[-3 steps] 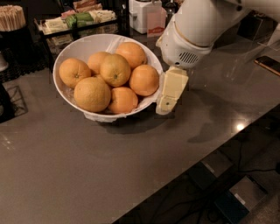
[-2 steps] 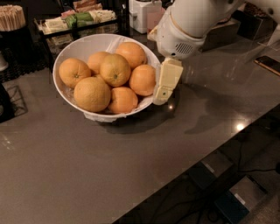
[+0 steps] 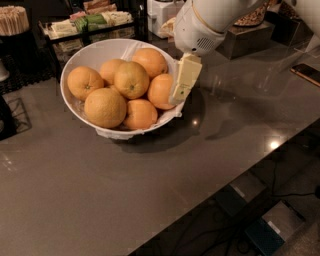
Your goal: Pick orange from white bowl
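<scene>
A wide glossy white bowl (image 3: 85, 57) stands on the grey counter and holds several oranges. The nearest orange to the gripper (image 3: 161, 91) lies at the bowl's right side. My gripper (image 3: 181, 84) hangs from the white arm at the top right. Its cream fingers (image 3: 186, 77) point down over the bowl's right rim, right beside that orange. Another orange (image 3: 131, 79) sits on top of the pile in the middle.
The grey counter (image 3: 125, 190) runs to an edge at the lower right, with floor clutter below. Behind the bowl stand a tray of packets (image 3: 90, 22), a cup of wooden sticks (image 3: 14, 20), a white appliance (image 3: 160, 12) and a phone (image 3: 306, 72) at the right.
The arm and gripper have moved left and back, from beside the bowl to over the bowl's right rim next to an orange.
</scene>
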`<action>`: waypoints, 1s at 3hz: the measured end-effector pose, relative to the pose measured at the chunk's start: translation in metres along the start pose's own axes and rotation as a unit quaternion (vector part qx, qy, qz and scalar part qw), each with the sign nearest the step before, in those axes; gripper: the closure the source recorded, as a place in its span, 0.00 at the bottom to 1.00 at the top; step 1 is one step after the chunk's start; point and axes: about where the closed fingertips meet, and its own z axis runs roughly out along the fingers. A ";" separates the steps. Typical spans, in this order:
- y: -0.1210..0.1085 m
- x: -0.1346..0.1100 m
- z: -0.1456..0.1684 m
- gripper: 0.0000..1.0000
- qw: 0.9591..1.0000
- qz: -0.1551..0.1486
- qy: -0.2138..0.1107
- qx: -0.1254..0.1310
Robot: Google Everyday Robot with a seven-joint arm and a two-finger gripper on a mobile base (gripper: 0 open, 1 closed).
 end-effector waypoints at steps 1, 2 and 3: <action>0.000 0.000 0.000 0.00 1.000 0.000 0.000 0.000; 0.002 -0.002 -0.002 0.00 1.000 0.003 0.006 0.007; -0.006 -0.014 0.012 0.01 1.000 -0.008 -0.009 0.005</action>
